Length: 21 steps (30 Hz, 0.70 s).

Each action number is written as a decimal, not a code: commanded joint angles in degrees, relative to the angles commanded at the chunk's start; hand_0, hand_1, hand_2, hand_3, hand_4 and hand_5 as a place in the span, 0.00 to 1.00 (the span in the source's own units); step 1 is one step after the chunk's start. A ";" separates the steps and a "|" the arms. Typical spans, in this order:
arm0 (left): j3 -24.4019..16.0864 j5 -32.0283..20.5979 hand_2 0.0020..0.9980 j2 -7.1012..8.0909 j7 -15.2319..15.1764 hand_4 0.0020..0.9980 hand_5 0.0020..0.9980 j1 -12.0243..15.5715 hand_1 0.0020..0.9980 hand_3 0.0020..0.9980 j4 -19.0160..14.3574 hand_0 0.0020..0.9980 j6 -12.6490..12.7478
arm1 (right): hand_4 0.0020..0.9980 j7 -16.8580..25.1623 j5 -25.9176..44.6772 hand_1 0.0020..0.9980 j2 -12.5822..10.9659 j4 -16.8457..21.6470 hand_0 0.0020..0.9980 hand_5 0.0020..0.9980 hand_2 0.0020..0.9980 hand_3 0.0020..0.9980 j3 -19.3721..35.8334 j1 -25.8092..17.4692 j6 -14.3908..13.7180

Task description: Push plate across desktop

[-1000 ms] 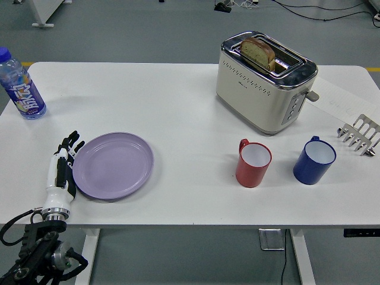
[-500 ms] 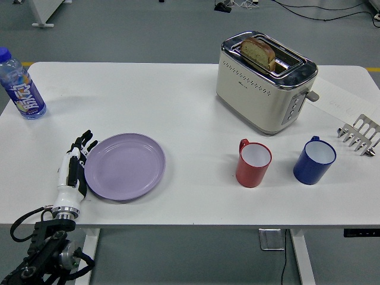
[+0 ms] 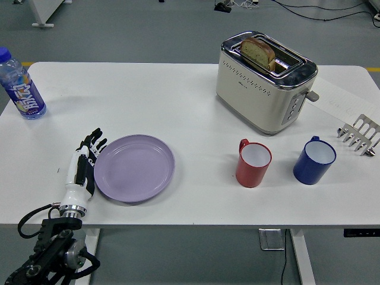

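- The push looks under way but early: the purple plate [image 3: 135, 168] has slid rightward from where it lay a second ago, and now sits in the front-left part of the white surface [image 3: 178, 101], well short of the red mug [image 3: 253, 162]
- The left hand [image 3: 85, 163] stands edge-on against the plate's left rim, touching or very nearly so; its fingers [image 3: 93, 142] are held straight and only slightly fanned, pinching nothing, working as a flat paddle rather than a grasp
- The right hand is not in view
- What is left, as I judge it: most of the crossing. A wide bare stretch lies between the plate and the red mug, with the blue mug [image 3: 314, 160] further right and the toaster [image 3: 265, 80] behind them, holding a slice of bread [image 3: 258, 53]
- If the plate keeps heading right it would meet the red mug, so the course may need to stop short or bend
- Orientation: the plate lies flat, face up and empty. It is round, so it has no real long axis and points nowhere; it appears as an ellipse wider left-to-right only because of the camera's downward slant
- A water bottle [image 3: 21, 86] stands at the far left, well apart from the plate, and a metal rack [image 3: 358, 135] sits at the right edge
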 joint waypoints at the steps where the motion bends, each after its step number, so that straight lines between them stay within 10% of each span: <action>1: 0.27 -0.07 0.94 0.00 -0.02 0.52 1.00 -0.02 0.88 0.86 -0.08 0.84 0.03 | 0.25 0.00 0.01 0.64 0.00 0.00 0.66 0.28 0.72 0.67 -0.02 0.01 0.00; 21: 2.19 -0.48 0.94 0.00 -0.08 0.52 1.00 -0.65 0.88 0.86 -0.43 0.83 0.38 | 0.25 -0.15 -0.81 0.64 -0.09 0.00 0.66 0.28 0.72 0.67 0.71 0.17 0.02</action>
